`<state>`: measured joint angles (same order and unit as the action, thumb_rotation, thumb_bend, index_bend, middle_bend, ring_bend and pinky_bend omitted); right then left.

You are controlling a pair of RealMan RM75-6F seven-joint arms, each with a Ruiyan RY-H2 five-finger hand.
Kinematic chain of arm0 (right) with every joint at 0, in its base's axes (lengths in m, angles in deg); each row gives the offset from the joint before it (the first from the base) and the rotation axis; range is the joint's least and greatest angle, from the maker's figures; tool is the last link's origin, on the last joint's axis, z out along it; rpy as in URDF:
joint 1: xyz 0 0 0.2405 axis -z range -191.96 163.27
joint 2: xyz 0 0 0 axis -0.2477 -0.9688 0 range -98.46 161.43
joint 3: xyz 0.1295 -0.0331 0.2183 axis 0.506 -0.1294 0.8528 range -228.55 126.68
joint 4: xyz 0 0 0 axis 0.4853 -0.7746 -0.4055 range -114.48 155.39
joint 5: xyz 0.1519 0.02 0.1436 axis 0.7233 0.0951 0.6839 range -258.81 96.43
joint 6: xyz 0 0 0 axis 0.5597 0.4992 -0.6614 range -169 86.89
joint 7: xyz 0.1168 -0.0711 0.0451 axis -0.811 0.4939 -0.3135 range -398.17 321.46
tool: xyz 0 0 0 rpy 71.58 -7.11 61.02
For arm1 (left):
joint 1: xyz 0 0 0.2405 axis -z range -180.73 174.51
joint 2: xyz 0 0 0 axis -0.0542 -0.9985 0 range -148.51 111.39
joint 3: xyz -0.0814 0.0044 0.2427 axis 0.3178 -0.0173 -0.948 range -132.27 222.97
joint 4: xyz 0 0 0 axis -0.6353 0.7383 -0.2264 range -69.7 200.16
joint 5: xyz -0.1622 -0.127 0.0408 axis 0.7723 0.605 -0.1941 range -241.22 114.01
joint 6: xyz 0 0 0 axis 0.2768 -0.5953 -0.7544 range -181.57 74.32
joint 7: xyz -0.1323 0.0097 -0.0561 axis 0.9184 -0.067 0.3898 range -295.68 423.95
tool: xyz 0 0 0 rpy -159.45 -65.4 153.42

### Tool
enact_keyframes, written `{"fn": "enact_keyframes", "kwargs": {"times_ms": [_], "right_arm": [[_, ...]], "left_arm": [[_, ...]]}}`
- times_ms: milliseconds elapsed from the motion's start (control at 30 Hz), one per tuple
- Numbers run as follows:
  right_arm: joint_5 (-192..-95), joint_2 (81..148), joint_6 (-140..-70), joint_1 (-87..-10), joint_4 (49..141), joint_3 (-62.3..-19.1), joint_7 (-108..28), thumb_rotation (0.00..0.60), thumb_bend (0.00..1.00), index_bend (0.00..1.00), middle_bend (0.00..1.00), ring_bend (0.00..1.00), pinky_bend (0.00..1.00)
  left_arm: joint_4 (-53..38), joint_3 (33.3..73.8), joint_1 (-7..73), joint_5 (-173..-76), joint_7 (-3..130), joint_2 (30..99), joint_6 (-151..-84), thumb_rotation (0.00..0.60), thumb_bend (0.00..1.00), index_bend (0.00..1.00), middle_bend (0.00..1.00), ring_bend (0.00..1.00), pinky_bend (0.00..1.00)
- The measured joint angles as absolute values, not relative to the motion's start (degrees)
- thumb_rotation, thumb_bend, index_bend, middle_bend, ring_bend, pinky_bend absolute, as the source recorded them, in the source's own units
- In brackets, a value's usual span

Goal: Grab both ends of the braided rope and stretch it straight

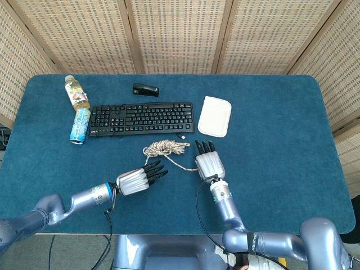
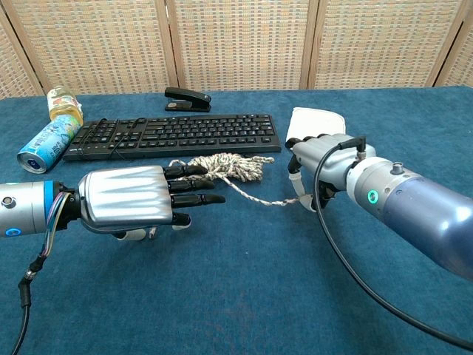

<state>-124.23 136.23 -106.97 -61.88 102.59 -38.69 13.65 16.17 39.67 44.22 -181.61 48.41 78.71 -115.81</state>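
The braided rope [image 1: 166, 148] [image 2: 230, 164] lies in a loose bundle in front of the keyboard. One strand [image 1: 181, 164] [image 2: 266, 197] runs from the bundle to my right hand [image 1: 209, 163] [image 2: 319, 158], which pinches that end at the thumb. My left hand [image 1: 136, 180] [image 2: 131, 197] hovers palm down over the rope's other tail, fingers stretched out toward the bundle and holding nothing. That tail is mostly hidden beneath the left hand.
A black keyboard [image 1: 141, 117] [image 2: 174, 134] sits just behind the rope, with a black stapler [image 1: 145, 89] [image 2: 186, 98] further back. A white plastic lid lies right of the keyboard. A bottle [image 1: 76, 92] and a can [image 1: 80, 125] [image 2: 46, 143] lie at the left.
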Motion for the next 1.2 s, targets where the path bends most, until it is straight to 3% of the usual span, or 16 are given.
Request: {"fn": "enact_keyframes", "kwargs": {"times_ms": [467,700,1200], "right_arm": [[-124.3,135.9,-106.9,-61.5,102.5,-39.0,12.8,0.600,0.53,0.69,0.02,0.00,0.00],[-124.3,136.1,-106.8,-61.6,102.3,-39.1,12.9,0.600,0.52,0.70,0.02,0.00,0.00],[-124.8,135.6,-107.3,-61.5,101.9,-39.1,12.8,0.600,0.53,0.70,0.03,0.00,0.00]], "left_arm": [[16.8,37.2,44.8,-180.1,48.1,80.0,-117.5,0.600,0.41,0.56,0.00,0.00,0.00],[17.0,36.7,44.9,-179.0,48.7,80.3,-118.4,0.600,0.42,0.71,0.00,0.00,0.00],[17.6,36.1,43.9,-176.9,49.8,79.3,-120.9,0.600,0.43,0.81,0.00,0.00,0.00]]}}
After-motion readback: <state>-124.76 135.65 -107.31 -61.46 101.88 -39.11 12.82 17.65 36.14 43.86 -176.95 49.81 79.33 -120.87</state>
